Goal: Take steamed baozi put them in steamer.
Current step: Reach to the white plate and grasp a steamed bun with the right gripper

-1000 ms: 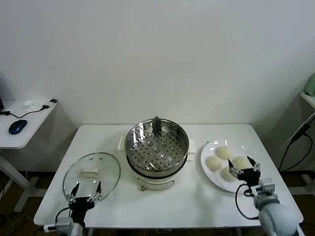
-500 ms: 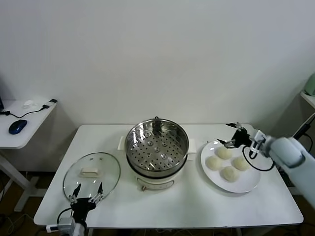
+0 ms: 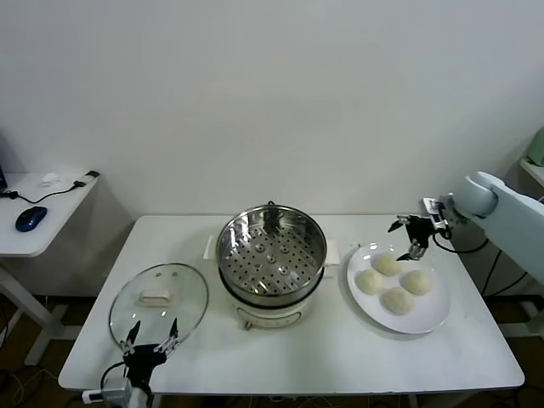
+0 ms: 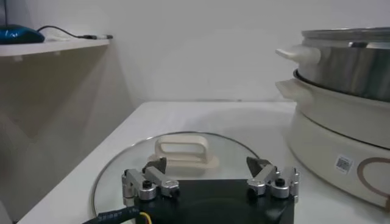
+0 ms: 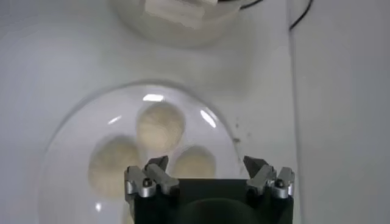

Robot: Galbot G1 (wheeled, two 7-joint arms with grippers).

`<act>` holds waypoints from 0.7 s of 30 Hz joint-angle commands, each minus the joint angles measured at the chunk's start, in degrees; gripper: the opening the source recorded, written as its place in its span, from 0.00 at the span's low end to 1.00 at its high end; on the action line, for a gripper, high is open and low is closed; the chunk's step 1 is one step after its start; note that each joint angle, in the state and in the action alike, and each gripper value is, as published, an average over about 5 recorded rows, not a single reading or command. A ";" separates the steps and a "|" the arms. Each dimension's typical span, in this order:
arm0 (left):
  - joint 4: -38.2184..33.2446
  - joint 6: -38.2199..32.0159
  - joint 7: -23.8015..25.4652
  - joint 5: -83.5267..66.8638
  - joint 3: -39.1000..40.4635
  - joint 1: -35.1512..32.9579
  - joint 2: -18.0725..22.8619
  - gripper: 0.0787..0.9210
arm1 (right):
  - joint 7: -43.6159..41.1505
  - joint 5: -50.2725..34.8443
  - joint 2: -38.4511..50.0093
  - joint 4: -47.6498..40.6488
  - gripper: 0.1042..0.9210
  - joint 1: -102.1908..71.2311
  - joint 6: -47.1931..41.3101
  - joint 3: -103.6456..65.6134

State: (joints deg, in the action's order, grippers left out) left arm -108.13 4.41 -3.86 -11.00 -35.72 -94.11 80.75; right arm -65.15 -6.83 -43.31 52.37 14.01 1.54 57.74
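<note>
The steamer [image 3: 272, 255], a shiny steel pot with a perforated tray on a cream base, stands mid-table and holds nothing. Four cream baozi [image 3: 385, 264] [image 3: 369, 281] [image 3: 416, 281] [image 3: 397, 300] lie on a white plate [image 3: 429, 319] to its right. My right gripper [image 3: 406, 240] is open and empty, hovering over the plate's far edge above the far baozi. In the right wrist view my right gripper [image 5: 206, 164] is above three baozi [image 5: 160, 126] [image 5: 113, 165] [image 5: 194, 161]. My left gripper [image 3: 149, 337] is open and parked at the lid's near edge.
A round glass lid [image 3: 159, 297] with a cream handle [image 4: 180, 150] lies flat, left of the steamer [image 4: 347, 61]. A side desk with a blue mouse [image 3: 30, 218] stands far left. A black cable hangs beside the table's right edge [image 3: 501, 263].
My right arm has swung from the plate's near right side up and round to its far edge, the gripper now pointing down at the far baozi. The left gripper has barely moved.
</note>
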 commanded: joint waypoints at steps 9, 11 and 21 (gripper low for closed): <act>0.79 0.09 0.11 -0.14 -0.12 0.34 0.18 0.88 | -1.52 3.52 -12.36 -17.66 0.88 -2.75 -0.75 4.81; 0.98 0.09 0.10 -0.13 -0.09 0.46 0.23 0.88 | -0.77 5.31 -13.71 -19.72 0.88 -4.09 -0.52 3.12; 1.80 -0.23 0.08 -0.12 0.05 0.61 0.27 0.88 | 2.65 9.73 -18.56 -26.38 0.88 -7.73 0.30 -3.20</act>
State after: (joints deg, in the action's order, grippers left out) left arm -106.33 4.18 -3.78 -11.12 -35.67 -93.43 81.13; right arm -63.45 0.38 -58.47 31.32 8.08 1.70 56.89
